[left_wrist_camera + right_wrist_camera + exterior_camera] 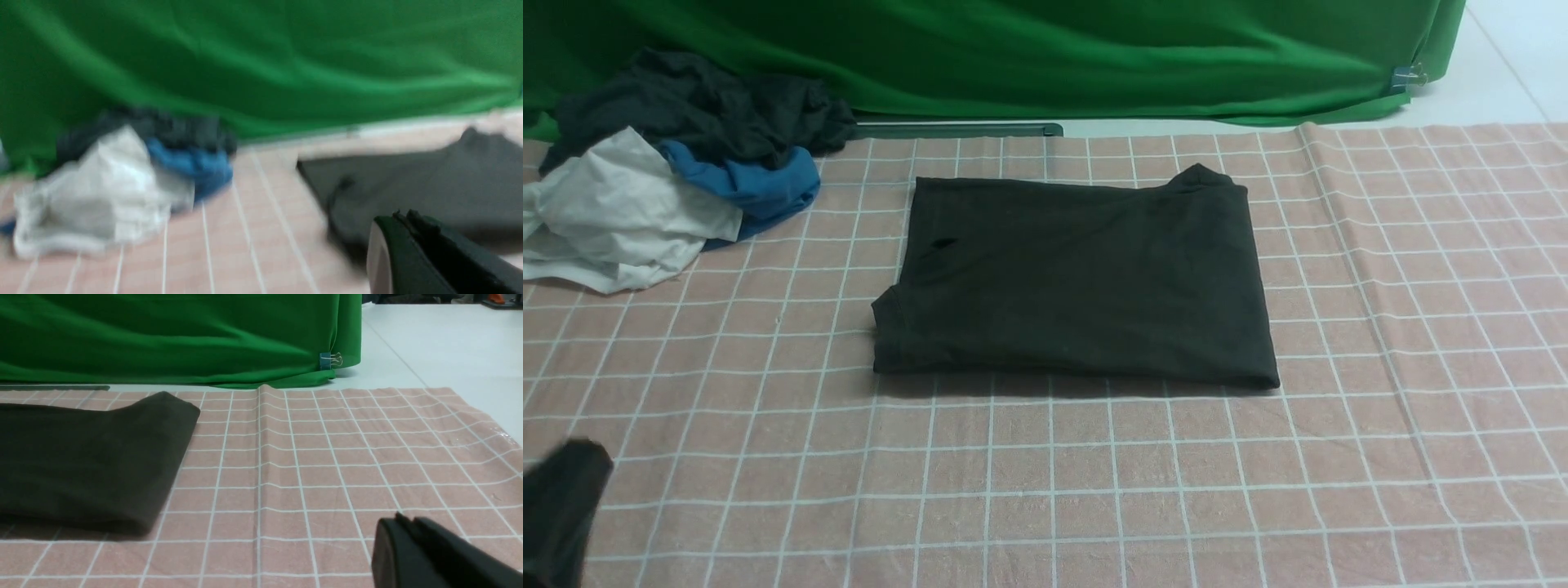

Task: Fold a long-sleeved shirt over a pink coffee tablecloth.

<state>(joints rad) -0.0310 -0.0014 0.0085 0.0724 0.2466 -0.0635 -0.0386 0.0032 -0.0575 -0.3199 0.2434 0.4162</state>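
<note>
Tablecloth: the pink coffee tablecloth [1094, 490] with its grid of thin white lines spreads across nearly the whole front view; a raised crease runs down it toward the right side, and pale bare table [1511, 65] shows past its far right corner.
Backdrop: a plain green backdrop cloth [1029, 57] hangs along the far edge, pinched at its right end by a small binder clip [330, 360].
Shirt: the long-sleeved shirt [1078, 282] lies folded into a flat, roughly square black packet in the middle of the tablecloth, a little toward the far side; one corner at its far right edge pokes up slightly. No print shows on the upper face.
Clothes heap: a crumpled pile of dark, blue and white garments [662, 171] sits at the far left, apart from the shirt.
Left gripper: the left gripper [408, 218] appears in its blurred wrist view with fingers pressed together on nothing, near the shirt's left side and not touching it; a dark shape at the front view's lower left corner is likely this arm.
Right gripper: the right gripper [406, 520] hovers over bare tablecloth to the right of the shirt, fingers clenched and empty.
</note>
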